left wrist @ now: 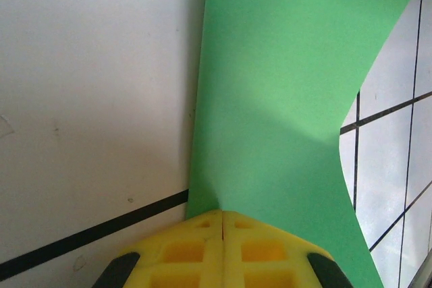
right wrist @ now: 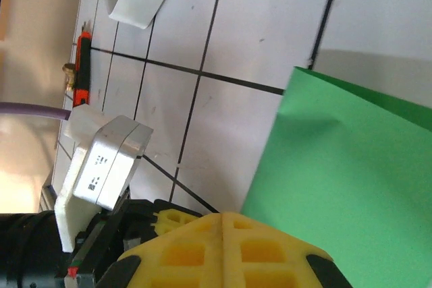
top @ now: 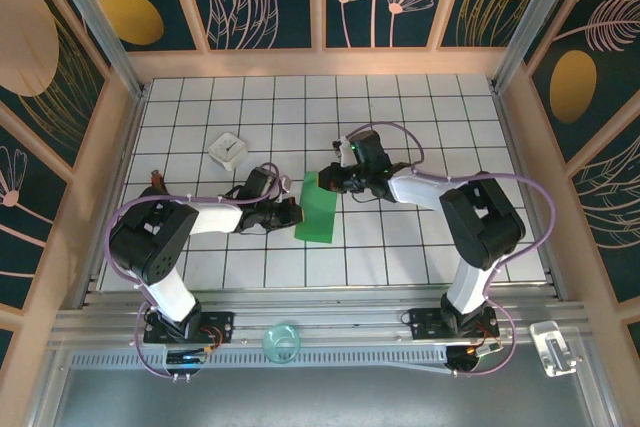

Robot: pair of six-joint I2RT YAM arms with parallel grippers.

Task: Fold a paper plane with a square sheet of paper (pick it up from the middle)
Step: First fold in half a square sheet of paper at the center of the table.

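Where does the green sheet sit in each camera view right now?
Top external: the green sheet lies at the centre of the tiled table.
Left wrist: middle, widening to the upper right.
Right wrist: lower right.
Shared landmark: the table's black grid lines.

1. The gripper (left wrist: 221,215) sits at the bottom edge, its two yellow fingers (left wrist: 182,251) pressed together with only a thin seam between them.
2. The green paper (left wrist: 283,85) is pinched at that seam and spreads upward from it, reaching the top of the view.
3. Its left edge runs nearly straight up; its right edge curves, narrow at mid-height and flaring out towards the top.
4. The white table (left wrist: 94,99) lies behind, crossed by black grid lines (left wrist: 88,234) on both sides of the paper.
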